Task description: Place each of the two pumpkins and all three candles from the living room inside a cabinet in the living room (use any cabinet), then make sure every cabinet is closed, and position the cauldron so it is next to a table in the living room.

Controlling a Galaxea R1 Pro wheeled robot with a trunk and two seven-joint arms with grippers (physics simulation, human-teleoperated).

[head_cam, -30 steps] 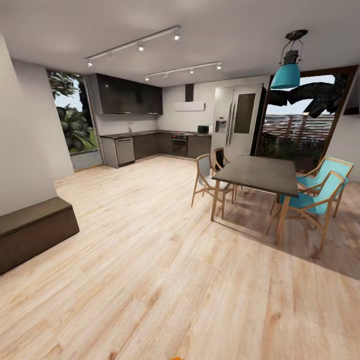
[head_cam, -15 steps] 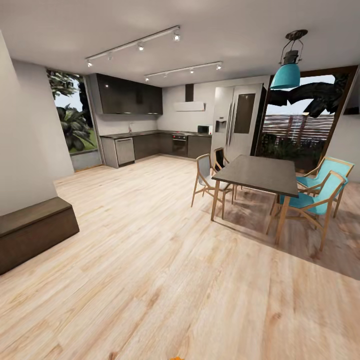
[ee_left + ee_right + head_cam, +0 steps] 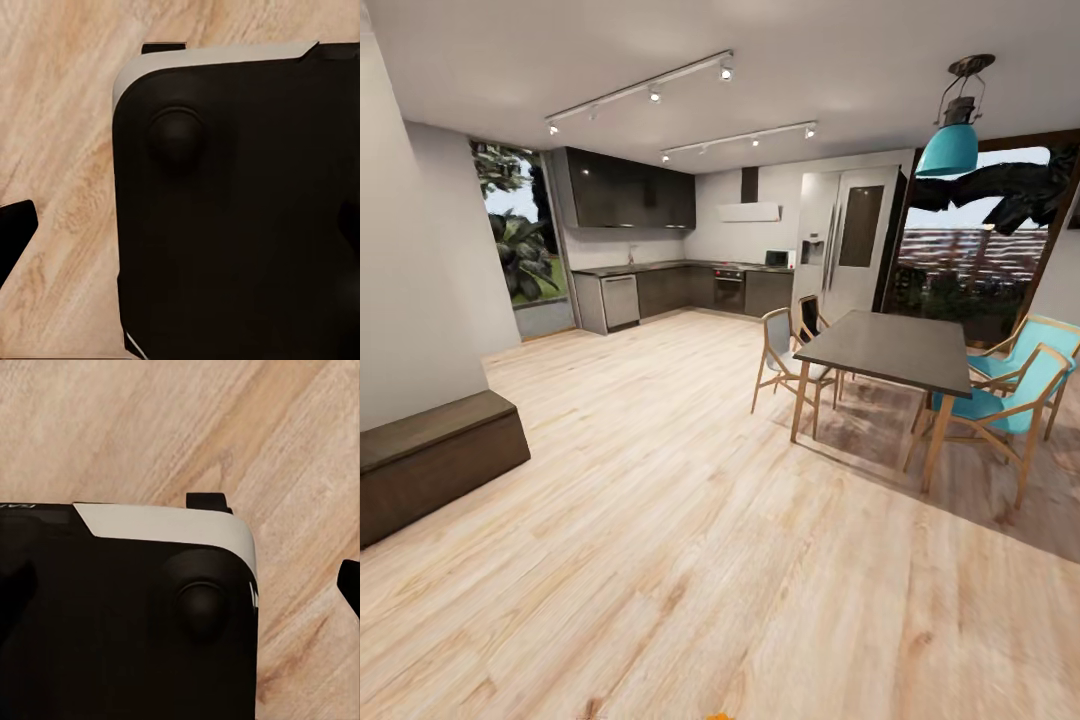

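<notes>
The cabinet (image 3: 435, 468), a long, low, dark-brown unit with its fronts closed, stands against the left wall in the head view. A dark-topped table (image 3: 888, 348) on pale wooden legs stands at the right. The pumpkins, candles and cauldron are out of view. A tiny orange sliver (image 3: 717, 716) touches the bottom edge of the head view, too small to identify. In the left wrist view one dark fingertip (image 3: 15, 234) hangs over the wooden floor beside my black base (image 3: 240, 217). The right wrist view has a dark fingertip (image 3: 351, 583) over the floor too.
Wooden chairs, two with teal seats (image 3: 1010, 395), surround the table. A teal lamp (image 3: 952, 148) hangs above it. The far wall holds a dark kitchen (image 3: 660, 285) and a fridge (image 3: 855, 240). Open plank floor (image 3: 690, 540) lies between me and the cabinet.
The whole head view has shifted slightly, so the room's contents sit a little further right in the picture. Nothing in the room itself has moved.
</notes>
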